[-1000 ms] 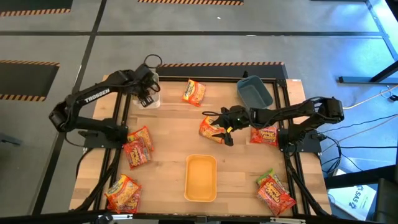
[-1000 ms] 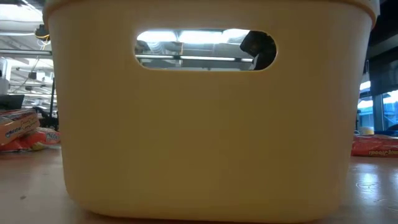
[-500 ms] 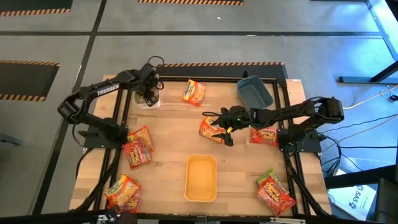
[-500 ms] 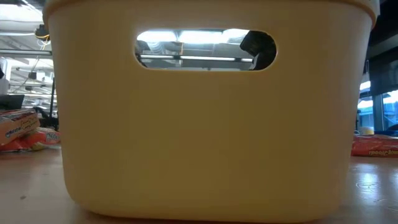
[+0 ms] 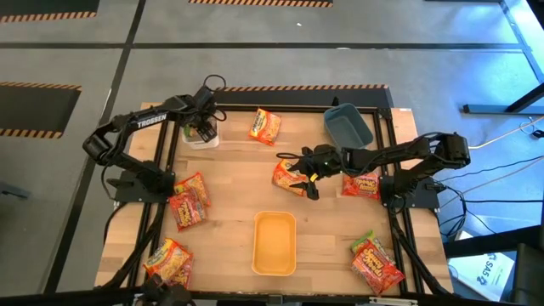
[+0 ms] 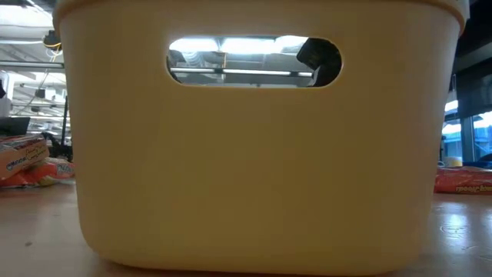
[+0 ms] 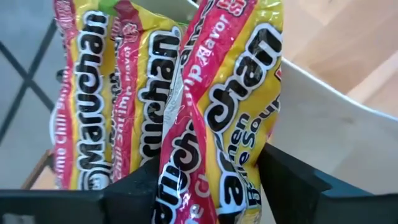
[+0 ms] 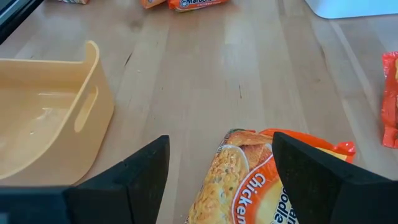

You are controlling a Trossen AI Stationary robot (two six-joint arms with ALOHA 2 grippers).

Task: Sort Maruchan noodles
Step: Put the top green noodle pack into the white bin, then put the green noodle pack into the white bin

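The noodle packets lie spread over the table. One orange packet (image 5: 265, 126) is near the far edge, between the white bin (image 5: 201, 136) at the far left corner and the blue bin (image 5: 348, 126) at the far right corner. Two packets (image 5: 189, 201) lie by the left edge, two more (image 5: 167, 262) at the near left corner, a green-topped one (image 5: 375, 261) at the near right corner, and a red one (image 5: 362, 184) by the right edge. The yellow bin (image 5: 274, 243) stands at the middle of the near edge.

The left gripper (image 5: 199, 130) is over the white bin. In its wrist view, yellow-pink packets (image 7: 155, 99) stand on end in the bin, and one of them (image 7: 221, 118) is between the fingers (image 7: 292, 180); whether it is gripped or already let go, I cannot tell. It seems to be a drop into this bin. To do it well, the fingers should open fully and the arm should rise straight up, so that the packet does not come out with it.

The right gripper (image 5: 303, 183) is over an orange packet (image 5: 287, 176) in the middle of the table, with spread fingers on both sides of it and not closed. It should go lower before it closes.
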